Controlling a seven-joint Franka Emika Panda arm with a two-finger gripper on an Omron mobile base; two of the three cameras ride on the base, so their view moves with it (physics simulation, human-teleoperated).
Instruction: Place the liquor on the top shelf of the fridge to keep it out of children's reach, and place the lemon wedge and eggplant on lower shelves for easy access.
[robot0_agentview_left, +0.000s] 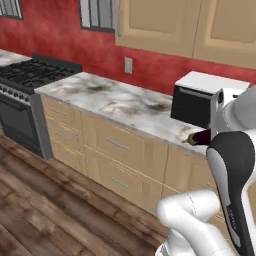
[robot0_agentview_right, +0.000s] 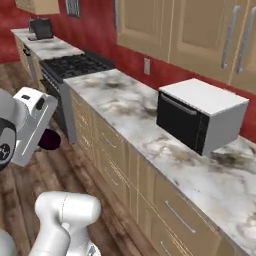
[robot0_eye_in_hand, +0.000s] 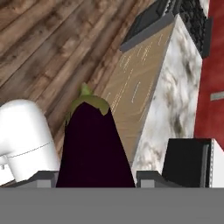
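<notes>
Eggplant (robot0_eye_in_hand: 94, 148) is sitting between our two dark fingertips in the hand view, its glossy purple-black body filling the gap between them and its green stem cap pointing away from the hand. We are gripping it with the gripper (robot0_eye_in_hand: 95, 177) partly open, the jaws closed onto its sides, and we are carrying it up in the air, clear of the counter and over the wooden floor (robot0_eye_in_hand: 48, 48).

In the left base view we are seeing the dark end of the eggplant (robot0_agentview_left: 201, 137) with a bit of green at its tip, poking out leftward from behind the white hand, in line with the front edge of the marble counter (robot0_agentview_left: 115, 100). In the right base view the rounded purple end (robot0_agentview_right: 49, 139) is showing just right of the white hand, with the floor behind it.

We are facing a run of tan drawer fronts (robot0_agentview_left: 117, 150) under the marble counter. A white microwave (robot0_agentview_right: 200, 115) with a dark door is standing on the counter, and a black stove (robot0_agentview_left: 27, 75) is adjoining the counter's far end. Tan wall cabinets (robot0_agentview_right: 200, 35) are hanging above against a red wall (robot0_agentview_left: 55, 30).

In the hand view the counter, the stove and the microwave (robot0_eye_in_hand: 192, 162) are running along the right side, tilted with the hand.
</notes>
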